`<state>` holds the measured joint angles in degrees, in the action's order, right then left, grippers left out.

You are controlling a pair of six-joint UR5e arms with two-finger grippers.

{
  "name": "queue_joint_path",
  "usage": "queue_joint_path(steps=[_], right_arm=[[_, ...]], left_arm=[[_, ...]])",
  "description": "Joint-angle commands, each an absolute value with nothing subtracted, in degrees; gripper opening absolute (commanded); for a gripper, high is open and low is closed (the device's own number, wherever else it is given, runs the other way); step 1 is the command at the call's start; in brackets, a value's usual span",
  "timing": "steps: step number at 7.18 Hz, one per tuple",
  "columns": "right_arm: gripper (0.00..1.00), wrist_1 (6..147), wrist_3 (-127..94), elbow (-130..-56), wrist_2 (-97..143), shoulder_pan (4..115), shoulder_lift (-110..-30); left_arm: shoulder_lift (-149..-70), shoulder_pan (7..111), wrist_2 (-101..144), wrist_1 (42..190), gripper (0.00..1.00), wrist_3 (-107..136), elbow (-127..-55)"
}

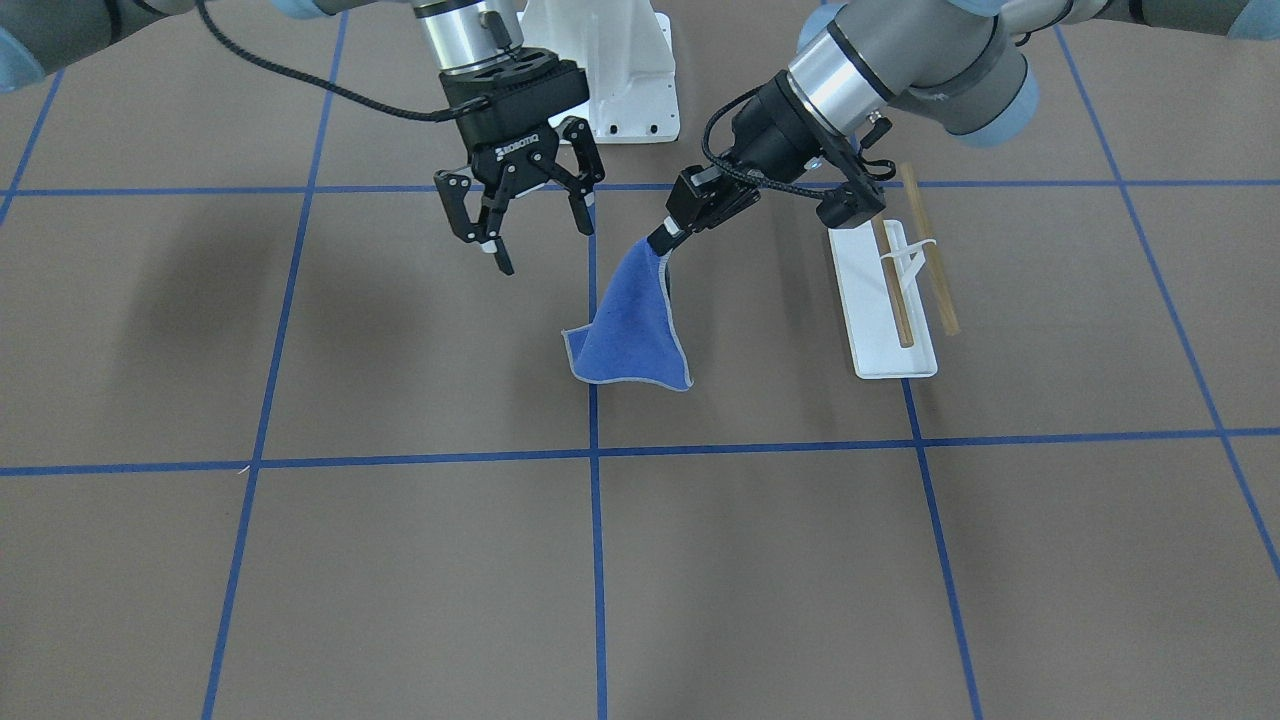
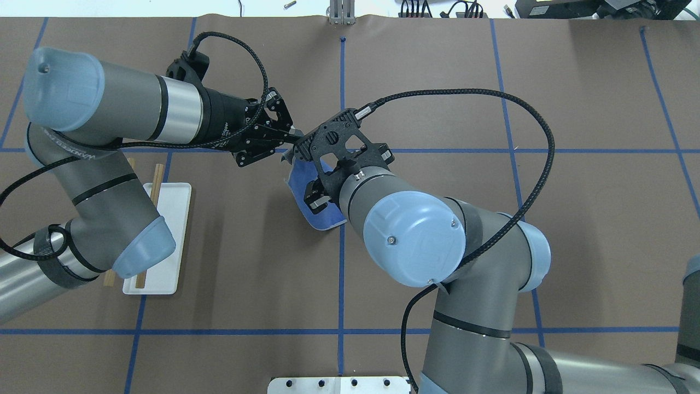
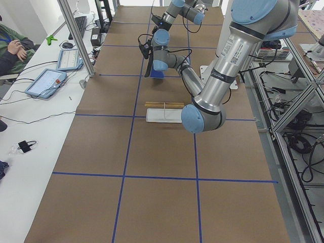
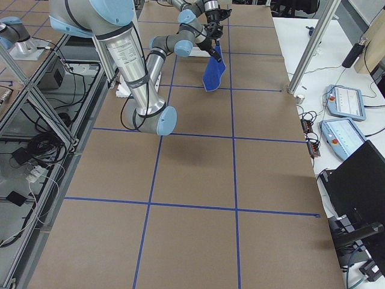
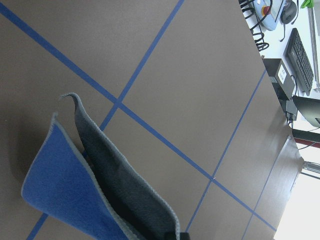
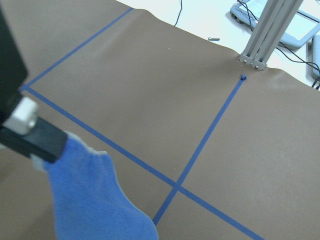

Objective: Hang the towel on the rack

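The blue towel [image 1: 630, 330] hangs by one corner from my left gripper [image 1: 662, 240], which is shut on it above the table's middle. Its lower edge spreads out at or just above the table; I cannot tell if it touches. It also shows in the overhead view [image 2: 302, 186], the left wrist view [image 5: 65, 200] and the right wrist view [image 6: 95, 200]. My right gripper [image 1: 545, 245] is open and empty, beside the towel's top, apart from it. The rack [image 1: 895, 300] with its two wooden dowels stands on its white base on my left side, partly under my left arm in the overhead view [image 2: 164, 219].
A large white bolted pedestal [image 1: 620, 70] stands at the robot's edge of the table. Blue tape lines [image 1: 595, 455] cross the brown table. Tablets and cables [image 3: 48, 81] lie on the white bench beyond the far edge.
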<state>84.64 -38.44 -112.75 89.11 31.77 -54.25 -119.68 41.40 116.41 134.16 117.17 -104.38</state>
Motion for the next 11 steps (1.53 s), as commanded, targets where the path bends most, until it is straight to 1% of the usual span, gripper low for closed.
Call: queue_joint_path(steps=[1, 2, 4, 5, 6, 8, 10, 11], right_arm=[[1.00, 84.46, -36.40, -110.32, 103.82, 43.72, -56.34], [1.00, 84.55, -35.43, -109.69, 107.98, 47.42, -56.42], [1.00, 84.55, -34.63, -109.07, 112.30, 51.48, -56.43], [1.00, 84.55, -33.24, -107.42, 118.15, 56.12, -56.60], [1.00, 84.64, -28.18, -103.57, 127.44, 61.12, -56.86], [1.00, 84.64, -18.95, -101.27, 129.54, 66.76, -61.07], [1.00, 84.90, -7.87, -96.18, 132.96, 72.74, -65.28], [1.00, 84.82, -2.43, -93.72, 135.15, 76.43, -67.30]], left_arm=[[-116.39, 42.44, 119.59, 133.95, 0.00, 109.50, -107.73], [-113.84, 42.89, 121.45, 134.03, 0.00, 104.12, -110.19], [-113.73, 49.10, 130.20, 133.86, 0.00, 87.72, -110.22], [-113.47, 52.44, 134.52, 133.42, 0.00, 80.67, -109.34], [-112.60, 54.91, 137.87, 132.90, 0.00, 72.16, -108.90], [-106.56, 55.72, 138.60, 132.80, 0.00, 61.30, -108.98], [-100.66, 56.51, 138.78, 133.15, 0.00, 53.04, -109.42], [-99.94, 57.91, 140.95, 133.15, 0.00, 50.30, -109.08]])
